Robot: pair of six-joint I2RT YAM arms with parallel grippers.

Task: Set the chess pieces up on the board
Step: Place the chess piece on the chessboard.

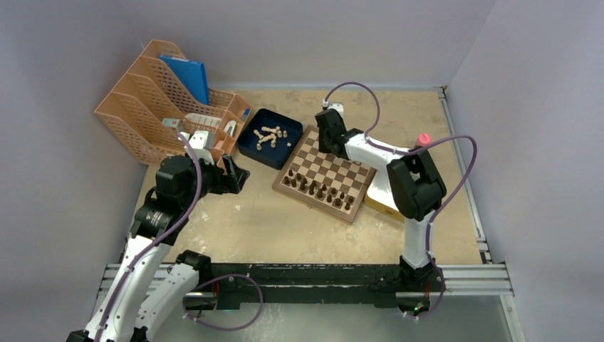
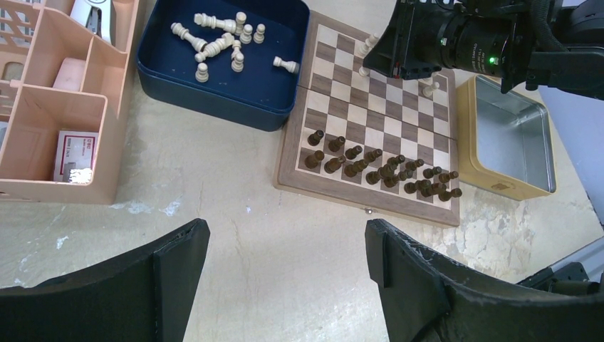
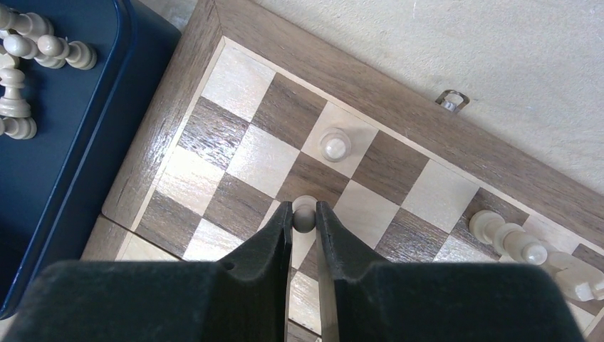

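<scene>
The right tool (image 3: 304, 216) pinches a light pawn (image 3: 304, 205) near the chessboard's (image 1: 340, 168) far edge, with a second pawn (image 3: 334, 144) standing at its 1 o'clock. More light pieces (image 2: 217, 44) lie in the blue tray (image 2: 214, 100) at the board's 10 o'clock. The left tool (image 2: 285, 249) hangs wide open above the table (image 2: 235, 185).

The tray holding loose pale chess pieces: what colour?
The square tray is dark blue, clearest in left wrist view.

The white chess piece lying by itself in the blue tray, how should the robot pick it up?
Come straight down and pinch the white piece across its thin middle, squeezing its two long sides. It lies on its side in the blue tray, apart from the others, so there is room around it.
</scene>
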